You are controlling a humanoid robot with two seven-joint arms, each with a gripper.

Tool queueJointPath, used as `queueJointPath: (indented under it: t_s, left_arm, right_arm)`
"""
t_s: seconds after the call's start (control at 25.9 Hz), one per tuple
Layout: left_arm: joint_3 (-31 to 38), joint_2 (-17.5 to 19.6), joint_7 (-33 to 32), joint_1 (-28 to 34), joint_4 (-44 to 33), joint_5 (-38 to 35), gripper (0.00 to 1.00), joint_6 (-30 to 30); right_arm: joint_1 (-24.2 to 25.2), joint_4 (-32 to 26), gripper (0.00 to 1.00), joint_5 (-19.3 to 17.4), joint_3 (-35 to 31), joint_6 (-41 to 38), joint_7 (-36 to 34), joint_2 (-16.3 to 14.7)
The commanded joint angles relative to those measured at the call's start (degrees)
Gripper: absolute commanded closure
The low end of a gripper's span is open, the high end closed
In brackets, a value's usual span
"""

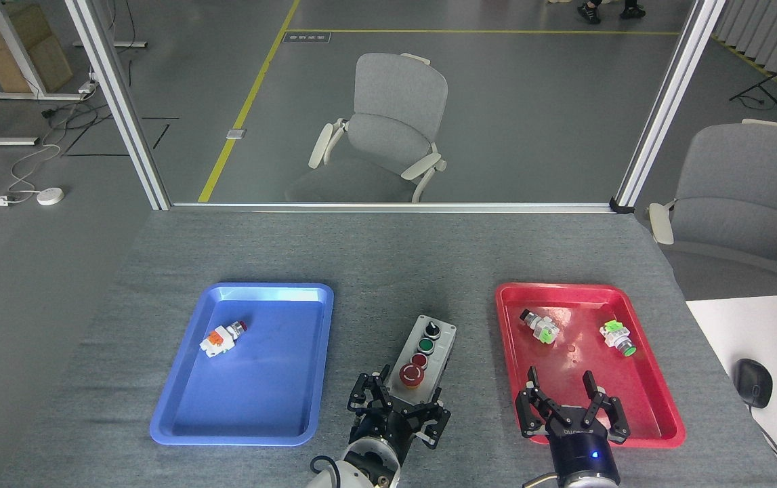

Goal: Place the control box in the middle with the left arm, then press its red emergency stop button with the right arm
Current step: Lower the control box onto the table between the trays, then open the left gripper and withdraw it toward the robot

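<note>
Pale grey long control box (423, 352) with a black base lies on bare grey felt tabletop (388, 264) between the trays, its near end gripped by the left gripper (398, 405); letting go unevenly could skew it. The right gripper (570, 407) hangs spread. Finger contact is hidden

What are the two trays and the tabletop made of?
The blue tray and red tray look like moulded plastic: glossy, with rounded rims and light glare. The tabletop seems covered in grey felt-like fabric: matte, with a faintly mottled texture. What lies under that cover cannot be seen.
</note>
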Motion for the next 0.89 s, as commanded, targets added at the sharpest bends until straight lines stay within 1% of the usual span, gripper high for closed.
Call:
queueJointPath:
  t_s: [0.0,0.04,0.08,0.12,0.19,0.27,0.35,0.43,0.58,0.62,0.7,0.77,0.85]
  left_arm:
    - [0.1,0.6,0.5,2.6,-0.6,-0.3,0.03,-0.2]
    - [0.2,0.7,0.5,2.8,-0.7,-0.2,0.03,-0.2]
    - [0.2,0.9,0.6,3.1,-0.8,-0.2,0.02,-0.1]
    - [0.3,1.3,0.6,3.9,-1.0,-0.2,0.02,-0.1]
    - [0.5,1.9,0.6,5.0,-2.8,-0.2,0.02,-0.1]
    - [0.7,3.8,0.6,6.2,-5.5,0.0,0.02,-0.1]
    - [0.7,6.2,0.6,7.8,-8.7,0.0,0.02,0.0]
    - [0.9,8.6,0.5,9.5,-12.2,0.1,0.02,0.1]
    - [4.5,13.7,0.4,13.8,-20.7,0.1,0.02,-0.2]
    - [5.4,15.3,0.3,15.0,-23.3,0.1,0.02,-0.3]
    - [7.0,18.7,0.2,17.4,-29.0,0.2,0.02,-0.6]
    - [10.2,21.7,0.2,20.5,-35.0,0.2,0.02,-0.9]
    - [15.7,23.0,0.4,24.3,-39.8,0.3,0.02,-2.4]
  right_arm:
    - [0.0,-0.3,0.06,0.0,0.0,-0.3,0.1,0.1]
    - [0.1,-0.3,0.08,0.0,0.0,-0.4,0.3,0.2]
    - [0.1,-0.2,0.11,-0.1,0.0,-0.7,0.5,0.2]
    - [0.0,-0.1,0.18,-0.4,0.0,-0.9,0.5,-0.1]
    - [-0.1,0.0,0.27,-0.5,0.4,-1.4,0.5,-0.4]
    - [0.0,0.0,0.42,-0.2,0.6,-3.3,0.5,-0.3]
    - [-0.1,0.0,0.54,-0.3,0.6,-6.3,0.5,-0.3]
    - [0.0,-0.1,0.70,-0.3,0.6,-7.9,0.5,-0.3]
    - [-0.2,-0.1,0.95,0.1,0.8,-10.7,0.5,-0.4]
    - [-0.3,-0.2,1.00,0.1,0.8,-11.9,0.5,-0.3]
    - [-1.0,-0.2,1.00,0.1,0.9,-14.1,0.5,-0.2]
    - [-1.3,-0.1,1.00,0.2,1.7,-15.3,0.5,-0.1]
    - [-1.5,-0.1,1.00,0.8,3.1,-15.5,1.1,-0.1]
